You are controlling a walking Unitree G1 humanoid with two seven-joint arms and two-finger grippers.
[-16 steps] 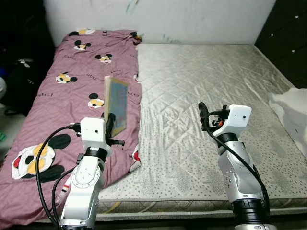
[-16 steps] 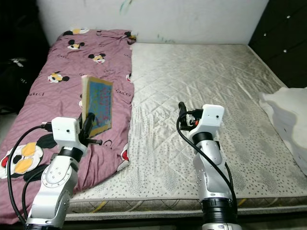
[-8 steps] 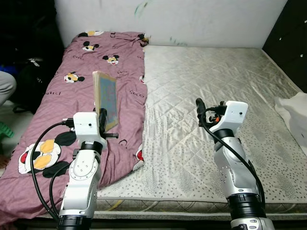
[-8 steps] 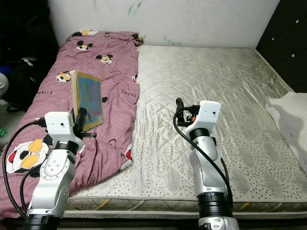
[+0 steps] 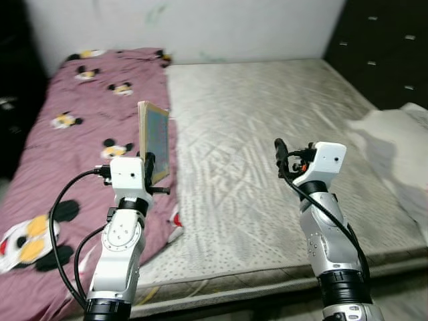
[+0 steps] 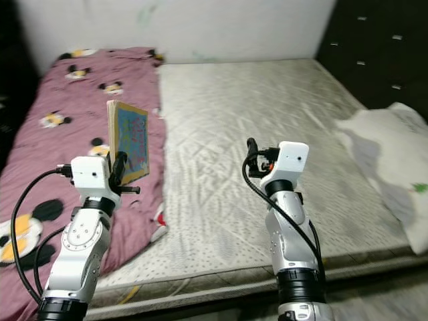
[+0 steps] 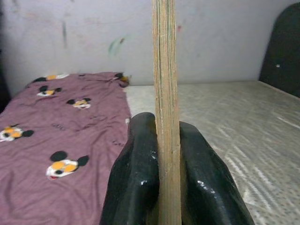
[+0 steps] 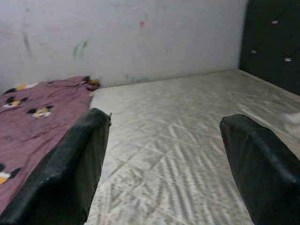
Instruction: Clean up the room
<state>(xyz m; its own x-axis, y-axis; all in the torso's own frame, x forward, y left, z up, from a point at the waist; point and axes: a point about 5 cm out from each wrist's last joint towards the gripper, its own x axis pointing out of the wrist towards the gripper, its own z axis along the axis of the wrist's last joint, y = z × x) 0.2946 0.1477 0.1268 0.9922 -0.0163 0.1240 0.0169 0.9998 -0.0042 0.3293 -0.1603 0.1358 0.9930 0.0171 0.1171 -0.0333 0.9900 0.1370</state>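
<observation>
Left gripper: our left gripper [image 7: 161, 187] is clamped shut on a thin book with a blue picture cover and tan page edges [image 5: 154, 141], one black finger [image 7: 136, 173] pressed to each face.
Book: we hold it upright, raised above the bed, its lower edge between the fingers and its page edges toward the camera in the left wrist view.
Book's place: it hangs over the seam where the blanket meets the bare mattress, touching neither.
Right gripper: our right gripper [image 8: 164, 164] is raised over the mattress with its two black fingers spread wide apart and nothing between them.
Bed: a grey quilted mattress [image 5: 254, 134] lies before us, running up to a pale wall [image 5: 200, 27].
Blanket: a mauve blanket printed with cartoon mice [image 5: 60, 134] covers the left strip of the mattress.
Right side: a white crumpled cloth [image 6: 391, 150] lies at the mattress's right edge, beside a dark headboard with small studs [image 5: 381, 47].
</observation>
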